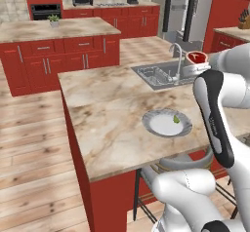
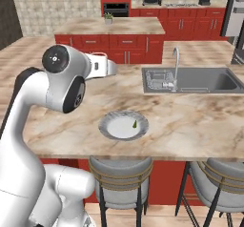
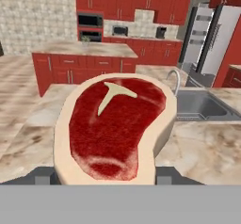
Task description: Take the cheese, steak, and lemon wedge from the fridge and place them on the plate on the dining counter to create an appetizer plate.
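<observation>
My gripper [image 3: 104, 177] is shut on the steak [image 3: 115, 126], a red slab with a tan rim that rises between the two dark fingertips [image 3: 41, 176]. The steak [image 1: 197, 56] hangs high over the plate's end of the dining counter [image 1: 110, 111], to the left of the sink. The plate [image 1: 167, 123] [image 2: 123, 125] lies near the counter's front edge with the small lemon wedge [image 1: 176, 119] [image 2: 135, 124] on it. The fridge [image 1: 188, 9] [image 3: 207, 35] stands open at the back right. The cheese is out of view.
A steel sink with a faucet [image 1: 157, 73] [image 2: 190, 80] is set into the counter behind the plate. Two stools [image 2: 121, 176] stand under the front edge. A second island [image 1: 53, 31] with a small plant lies beyond, and red wall cabinets with ovens behind it.
</observation>
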### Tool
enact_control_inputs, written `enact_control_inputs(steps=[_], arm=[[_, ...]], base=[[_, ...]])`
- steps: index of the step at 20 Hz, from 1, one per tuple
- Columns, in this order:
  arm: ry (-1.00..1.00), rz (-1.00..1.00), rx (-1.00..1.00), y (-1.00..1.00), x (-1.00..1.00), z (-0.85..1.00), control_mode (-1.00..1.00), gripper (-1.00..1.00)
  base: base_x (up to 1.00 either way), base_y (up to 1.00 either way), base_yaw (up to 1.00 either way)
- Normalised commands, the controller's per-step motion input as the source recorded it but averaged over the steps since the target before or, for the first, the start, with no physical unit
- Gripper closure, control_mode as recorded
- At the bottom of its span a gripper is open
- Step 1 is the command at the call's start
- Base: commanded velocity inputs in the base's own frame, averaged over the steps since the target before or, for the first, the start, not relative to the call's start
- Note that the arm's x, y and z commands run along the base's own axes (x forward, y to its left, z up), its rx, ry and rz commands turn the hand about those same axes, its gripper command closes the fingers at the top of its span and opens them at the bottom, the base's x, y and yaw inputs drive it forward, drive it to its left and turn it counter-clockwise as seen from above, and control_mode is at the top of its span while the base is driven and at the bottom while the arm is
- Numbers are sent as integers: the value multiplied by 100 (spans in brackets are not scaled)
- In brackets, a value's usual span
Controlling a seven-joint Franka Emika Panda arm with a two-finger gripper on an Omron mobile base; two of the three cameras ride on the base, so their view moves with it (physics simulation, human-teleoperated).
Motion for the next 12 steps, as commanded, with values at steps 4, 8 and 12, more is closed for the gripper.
enact_control_inputs(steps=[4, 8, 12], arm=[[4, 0, 0, -19, 0, -34, -100, 100], [12, 0, 0, 0, 0, -56, -100, 100], [17, 1, 0, 0, 1, -58, -100, 100]], base=[[0, 0, 0], [0, 0, 0], [0, 0, 0]])
